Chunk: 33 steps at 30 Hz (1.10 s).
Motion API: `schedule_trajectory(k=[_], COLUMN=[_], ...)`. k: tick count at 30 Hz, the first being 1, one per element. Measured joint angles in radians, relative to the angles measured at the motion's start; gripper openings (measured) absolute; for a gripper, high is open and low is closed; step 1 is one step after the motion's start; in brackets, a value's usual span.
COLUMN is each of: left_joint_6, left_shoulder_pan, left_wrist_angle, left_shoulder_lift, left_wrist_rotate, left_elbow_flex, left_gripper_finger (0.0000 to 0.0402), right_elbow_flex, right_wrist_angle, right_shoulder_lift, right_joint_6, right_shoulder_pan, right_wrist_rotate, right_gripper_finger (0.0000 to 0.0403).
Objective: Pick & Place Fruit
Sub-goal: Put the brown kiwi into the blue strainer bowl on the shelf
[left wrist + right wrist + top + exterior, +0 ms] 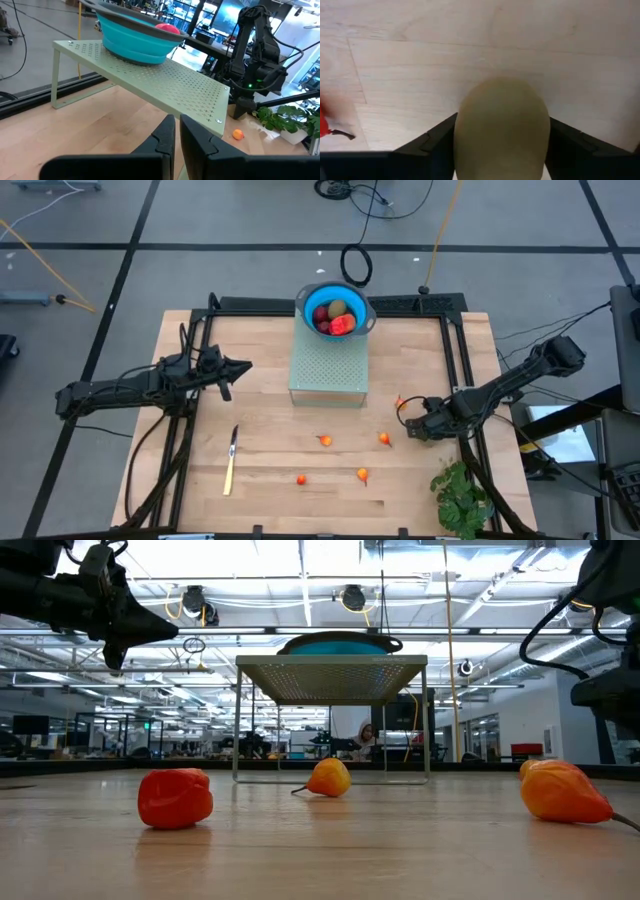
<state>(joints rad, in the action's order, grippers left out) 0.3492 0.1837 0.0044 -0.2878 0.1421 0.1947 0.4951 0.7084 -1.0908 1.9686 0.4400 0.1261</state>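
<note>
A brownish-olive oval fruit [502, 127] sits between the fingers of my right gripper [412, 423] at the table's right, and the gripper is closing on it. In the high view the gripper hides the oval. A small red-orange piece [400, 402] lies just beside it on the far side. Several tiny orange fruits [325, 440] lie on the near half of the wood. A blue bowl [305, 298] holding red and olive fruit stands on a green perforated stand [328, 370] at the far middle. My left gripper [240, 366] hovers shut at the left, level, above the table. My right gripper is about to pinch the olive oval by its two opposite sides [462, 135] between its two fingers [432, 145]. The fingers come from above, pointing steeply down. The oval fills the whole gap between them, with the wood right behind it; whether it is lifted does not show.
A yellow-handled knife [231, 460] lies near the left front. A leafy green plant [460, 495] stands at the near right corner, close to my right arm. The low view shows orange fruits [328, 778] in front of the stand. Bare wood lies between the stand and the fruits.
</note>
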Motion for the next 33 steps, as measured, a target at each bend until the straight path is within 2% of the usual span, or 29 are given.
schedule_trajectory(k=[6,12,17,22,28,33], left_joint_6=[0.019,0.026,0.027,0.080,0.189,0.225], left_shoulder_pan=[0.000,0.000,0.000,0.000,0.000,0.000], left_wrist_angle=[0.009,0.051,0.079,0.078,0.078,0.081], left_shoulder_lift=[0.000,0.000,0.000,0.000,0.000,0.000], left_wrist_rotate=[-0.001,-0.002,-0.002,-0.010,-0.010,-0.010], left_elbow_flex=[0.000,0.000,0.000,0.000,0.000,0.000], left_gripper_finger=[0.0026,0.0026,0.0026,0.0026,0.0026,0.0026], right_elbow_flex=[0.052,0.087,0.085,0.085,0.085,0.085], right_wrist_angle=[-0.108,-0.360,-0.617,-0.852,-1.094,-1.293], right_shoulder_lift=[0.012,0.032,0.053,0.054,0.053,0.053], right_joint_6=[-0.035,-0.163,-0.362,-0.563,-0.803,-1.058], right_shoulder_pan=[0.000,-0.007,-0.008,-0.008,-0.015,-0.034], right_wrist_rotate=[-0.029,-0.230,-0.408,-0.512,-0.571,-0.573], right_gripper_finger=[0.0209,0.0215,0.0211,0.0211,0.0212,0.0212])
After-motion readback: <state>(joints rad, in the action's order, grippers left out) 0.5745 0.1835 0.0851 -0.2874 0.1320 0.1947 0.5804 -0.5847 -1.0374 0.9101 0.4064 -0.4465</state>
